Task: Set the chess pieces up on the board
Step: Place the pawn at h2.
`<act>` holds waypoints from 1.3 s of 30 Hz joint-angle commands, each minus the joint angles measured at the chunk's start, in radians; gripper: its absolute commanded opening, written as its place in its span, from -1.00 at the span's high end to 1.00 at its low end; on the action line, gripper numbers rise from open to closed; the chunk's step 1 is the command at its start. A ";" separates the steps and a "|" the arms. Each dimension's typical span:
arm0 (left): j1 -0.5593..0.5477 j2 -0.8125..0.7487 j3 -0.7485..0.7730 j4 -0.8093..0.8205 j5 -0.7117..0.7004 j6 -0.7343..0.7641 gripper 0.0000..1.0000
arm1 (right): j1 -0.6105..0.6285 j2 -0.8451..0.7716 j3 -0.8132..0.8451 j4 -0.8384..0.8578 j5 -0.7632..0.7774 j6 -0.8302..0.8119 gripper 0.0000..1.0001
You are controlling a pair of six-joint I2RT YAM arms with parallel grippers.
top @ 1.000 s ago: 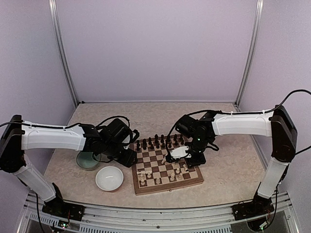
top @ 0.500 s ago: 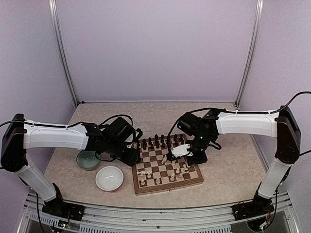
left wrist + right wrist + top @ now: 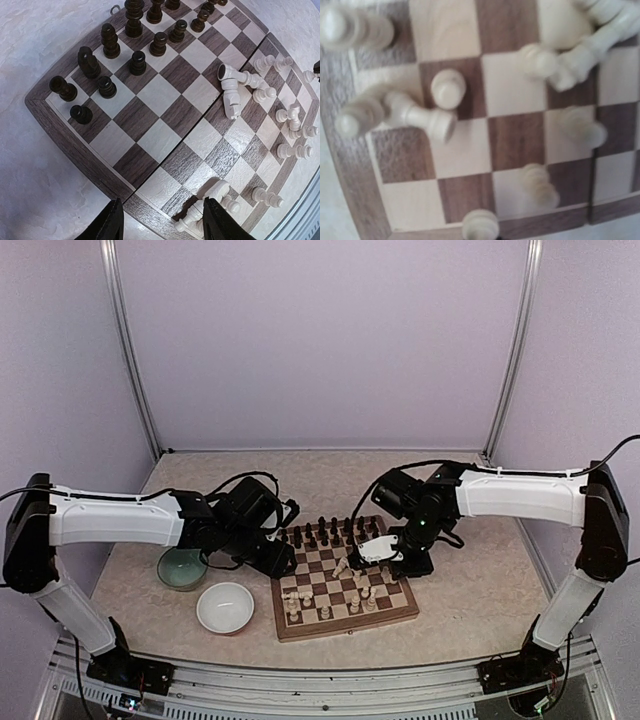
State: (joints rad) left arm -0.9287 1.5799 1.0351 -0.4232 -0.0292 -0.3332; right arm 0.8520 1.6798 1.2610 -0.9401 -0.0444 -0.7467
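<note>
The chief risk is a knock. The right gripper (image 3: 385,550), jaws closed, hangs low over the crowded cream pieces (image 3: 365,590), and a sideways move could topple the few that stand or roll one off the board (image 3: 345,628) onto the counter (image 3: 470,590). Whether it holds a piece I cannot tell, as its wrist view is blurred. The left gripper (image 3: 162,220), wide and empty, hovers at the board's left edge above fallen pieces. The board lies mid-counter; dark pieces (image 3: 135,62) stand upright along the far rows, while several cream ones lie on their sides
</note>
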 commanded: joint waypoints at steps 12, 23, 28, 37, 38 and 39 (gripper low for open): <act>-0.004 0.000 0.004 0.013 -0.001 -0.007 -0.09 | -0.021 0.047 -0.042 0.066 0.012 0.000 0.87; 0.001 0.006 -0.004 0.016 -0.003 0.000 -0.09 | -0.020 0.078 -0.036 0.047 -0.008 -0.009 0.85; 0.004 0.008 -0.006 0.021 0.001 0.002 -0.09 | -0.020 0.082 -0.037 0.027 -0.014 -0.010 0.85; 0.004 0.009 -0.009 0.020 0.002 0.002 -0.09 | -0.020 0.074 -0.027 -0.011 -0.052 -0.007 0.85; 0.004 0.009 -0.009 0.021 0.002 0.001 -0.09 | -0.021 0.072 -0.027 -0.014 -0.056 -0.006 0.85; 0.004 0.009 -0.009 0.022 0.003 0.000 -0.08 | -0.021 0.072 -0.028 -0.014 -0.057 -0.006 0.85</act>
State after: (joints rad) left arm -0.9283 1.5799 1.0351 -0.4191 -0.0296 -0.3336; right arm 0.8398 1.7470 1.2274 -0.9066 -0.0662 -0.7475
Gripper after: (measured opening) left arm 0.544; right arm 0.075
